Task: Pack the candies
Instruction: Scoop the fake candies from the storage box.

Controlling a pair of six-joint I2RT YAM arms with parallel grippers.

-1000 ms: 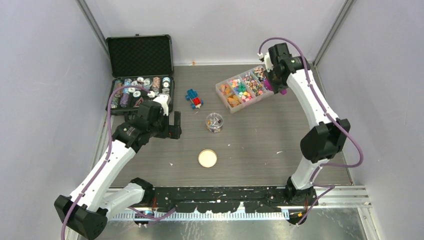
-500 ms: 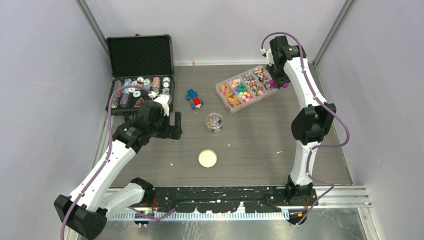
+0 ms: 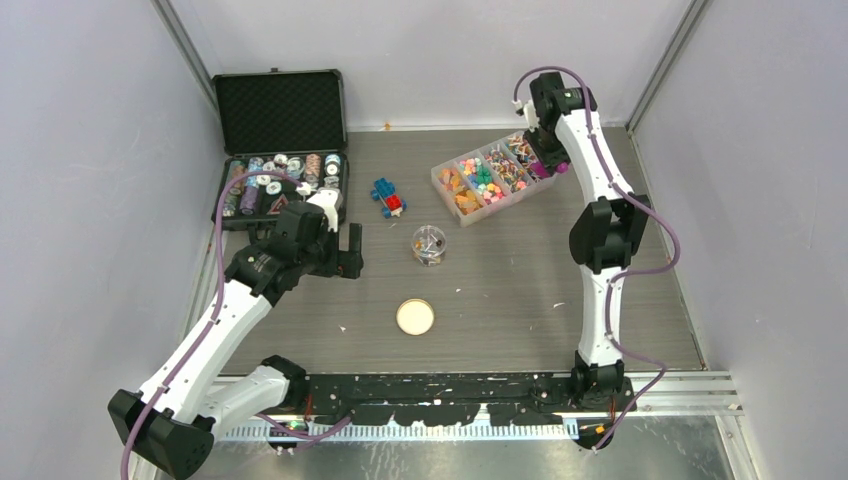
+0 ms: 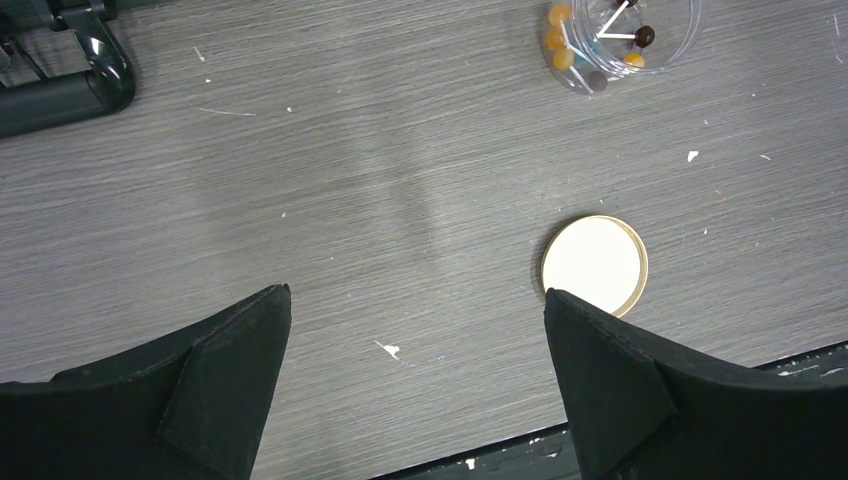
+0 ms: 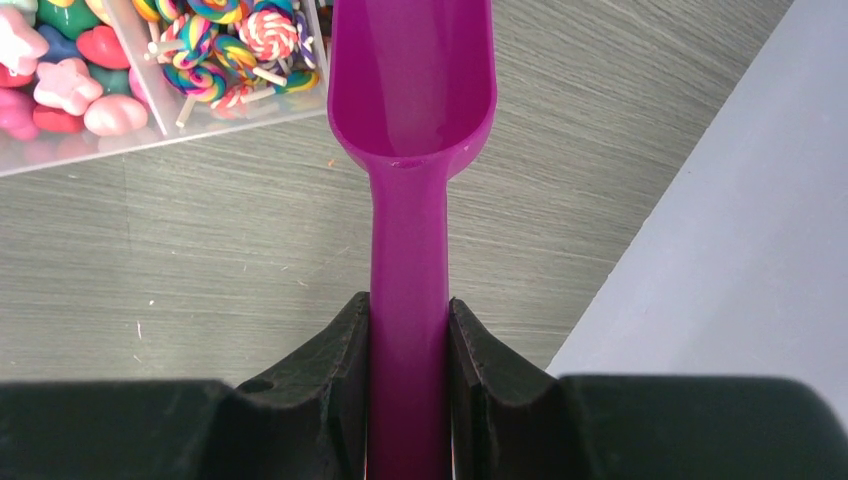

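In the last second the right arm has folded its elbow in toward the table's middle and lowered the right gripper (image 3: 545, 160) by the tray's far right corner. The left gripper (image 3: 350, 250) has not moved and hangs with its 2 fingers wide apart over bare table (image 4: 400, 150). The right gripper's 2 fingers are clamped on the handle of the scoop (image 5: 410, 80). The candies (image 5: 215, 40) lie sorted in the tray at 1 o'clock on the table, and a few lollipops already sit in the jar (image 3: 429, 245) near the centre. The lid (image 3: 415, 317) lies at 6 o'clock from the jar. In the right wrist view the scoop's long axis runs from 6 to 12 o'clock, handle at 6 and bowl at 12. Its hollow faces the camera and is empty, and its tip overlaps the corner of the lollipop compartment at 11 o'clock. I judge this a line-up for another dip: nothing is loaded yet.
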